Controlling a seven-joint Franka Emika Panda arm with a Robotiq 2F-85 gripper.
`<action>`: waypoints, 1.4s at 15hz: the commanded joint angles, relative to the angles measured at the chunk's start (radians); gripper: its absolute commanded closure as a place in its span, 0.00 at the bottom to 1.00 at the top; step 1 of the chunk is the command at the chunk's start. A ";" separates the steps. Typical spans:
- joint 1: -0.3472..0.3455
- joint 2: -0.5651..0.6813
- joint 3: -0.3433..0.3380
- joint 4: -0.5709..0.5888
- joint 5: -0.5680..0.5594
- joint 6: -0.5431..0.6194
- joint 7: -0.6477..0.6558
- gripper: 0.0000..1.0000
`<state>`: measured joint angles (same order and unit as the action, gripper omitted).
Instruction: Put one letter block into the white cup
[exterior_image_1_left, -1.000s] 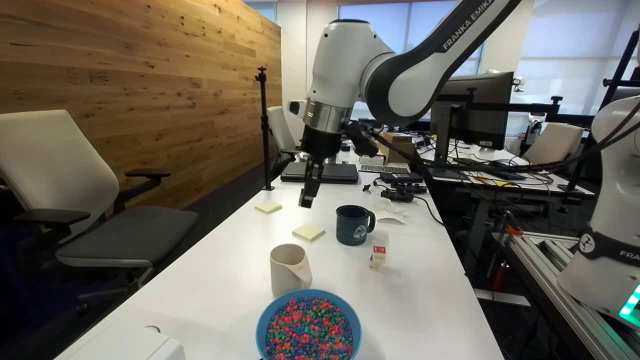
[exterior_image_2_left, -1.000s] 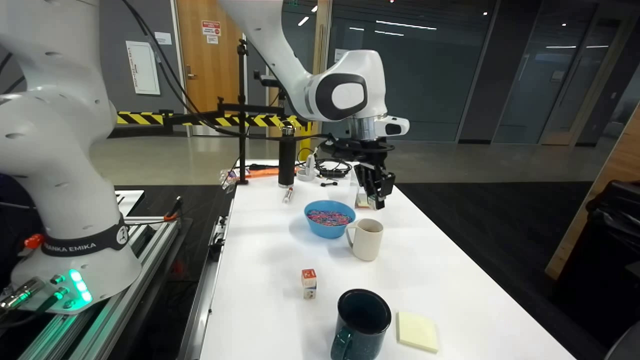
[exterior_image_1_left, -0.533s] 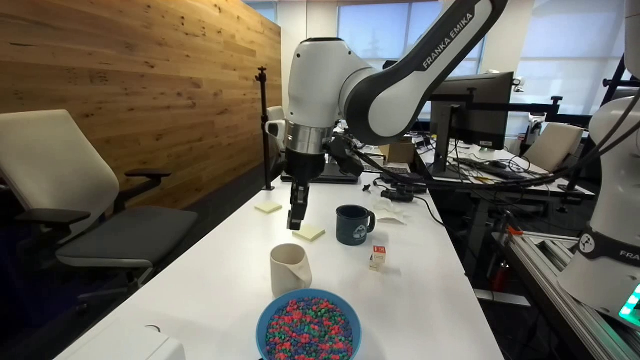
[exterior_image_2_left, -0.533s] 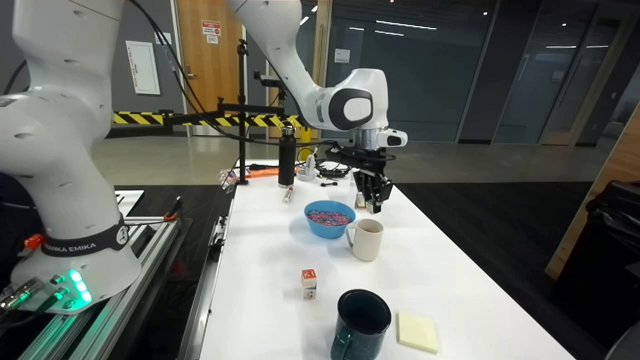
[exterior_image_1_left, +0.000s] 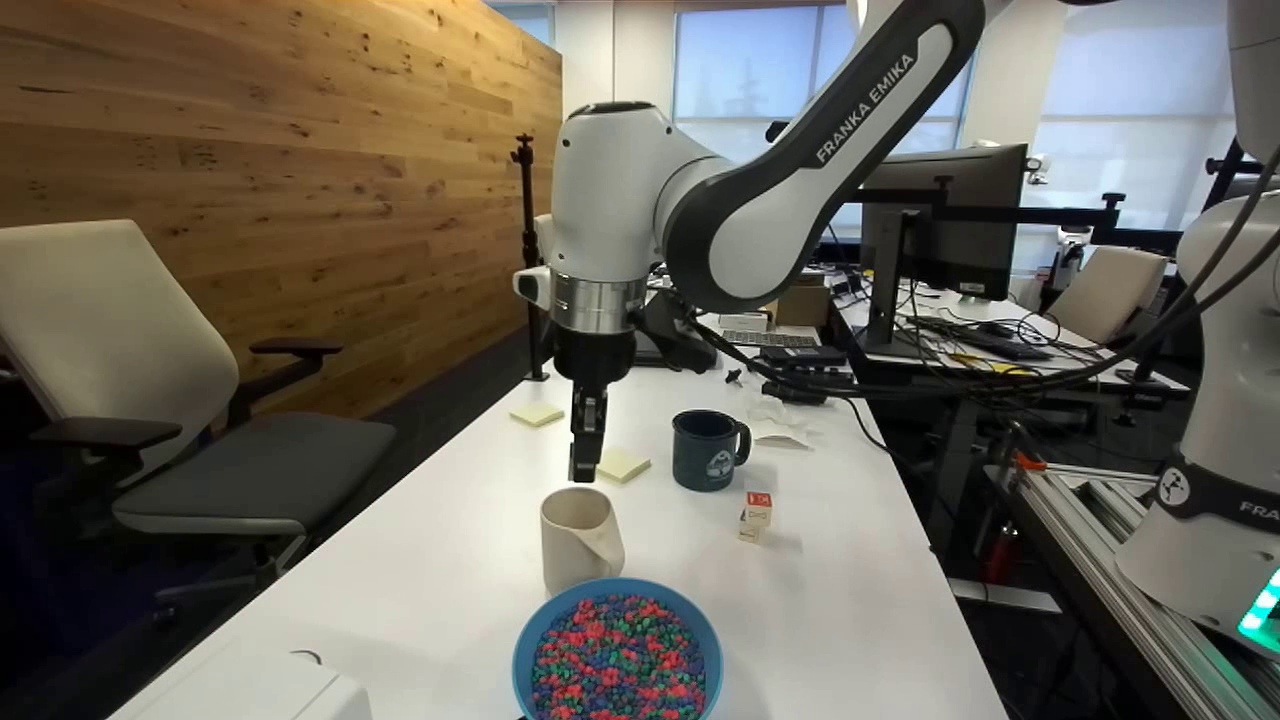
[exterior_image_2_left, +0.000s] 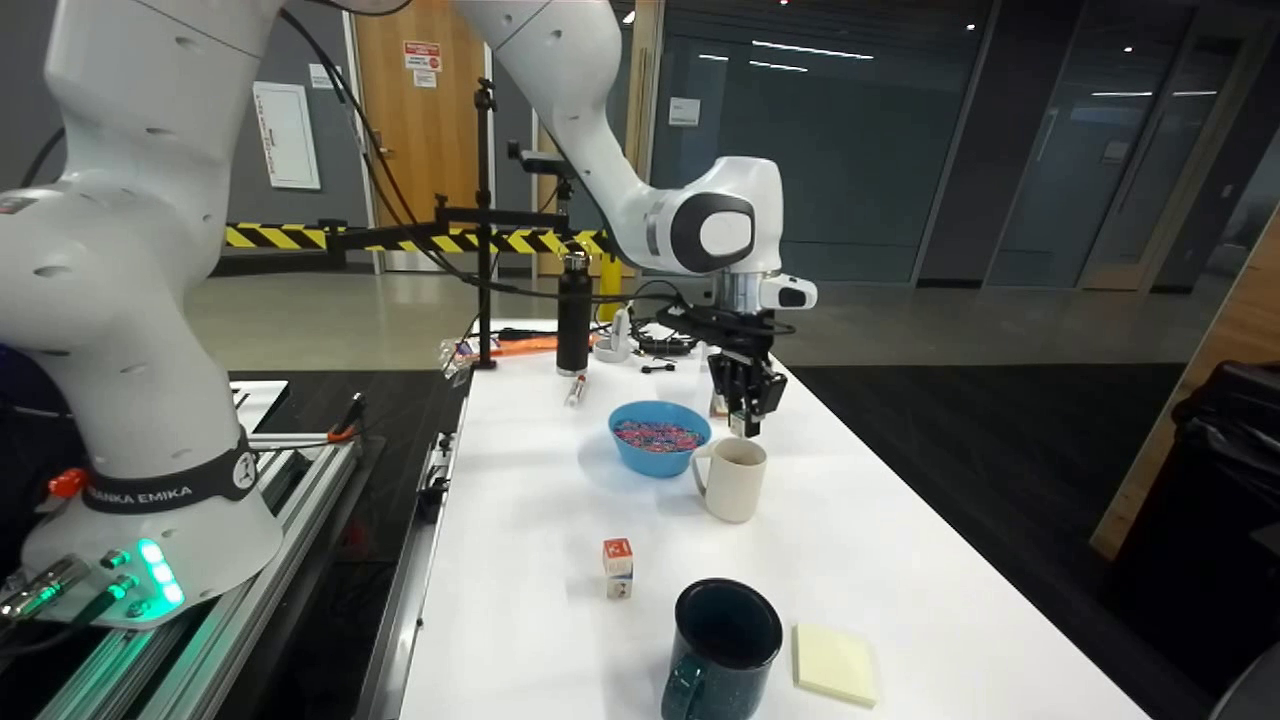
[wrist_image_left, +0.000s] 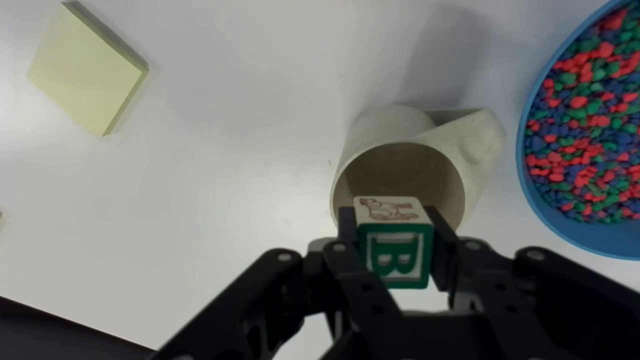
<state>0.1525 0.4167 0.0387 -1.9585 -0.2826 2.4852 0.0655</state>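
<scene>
The white cup (exterior_image_1_left: 575, 550) stands upright on the table; it also shows in an exterior view (exterior_image_2_left: 738, 490), with a handle, and in the wrist view (wrist_image_left: 385, 125). My gripper (wrist_image_left: 392, 225) is shut on a green-and-cream letter block (wrist_image_left: 396, 255) with a B on it. The block overlaps the near part of the cup's mouth in the wrist view. In both exterior views the gripper (exterior_image_1_left: 584, 470) (exterior_image_2_left: 745, 420) points down, its tips slightly above the cup's rim level. Two more letter blocks (exterior_image_1_left: 757, 510) are stacked on the table, also in an exterior view (exterior_image_2_left: 618, 570).
A blue bowl (exterior_image_1_left: 525, 660) (wrist_image_left: 532, 195) of colourful bits stands close beside the cup. A dark mug (exterior_image_1_left: 700, 460) (exterior_image_2_left: 725, 665) stands near the stacked blocks. A pale yellow note pad (exterior_image_1_left: 622, 466) (wrist_image_left: 85, 70) lies near the mug, another (exterior_image_1_left: 537, 413) farther off.
My gripper, holding the block, has come down and moved toward the white cup. The cup, bowl, mug and stacked blocks have not moved.
</scene>
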 joint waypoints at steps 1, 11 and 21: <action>0.014 0.040 -0.008 0.062 -0.008 -0.048 -0.014 0.90; 0.028 0.114 -0.004 0.158 0.000 -0.109 -0.024 0.90; 0.029 0.152 -0.001 0.220 0.004 -0.145 -0.049 0.90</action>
<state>0.1767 0.5476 0.0395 -1.7835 -0.2823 2.3772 0.0416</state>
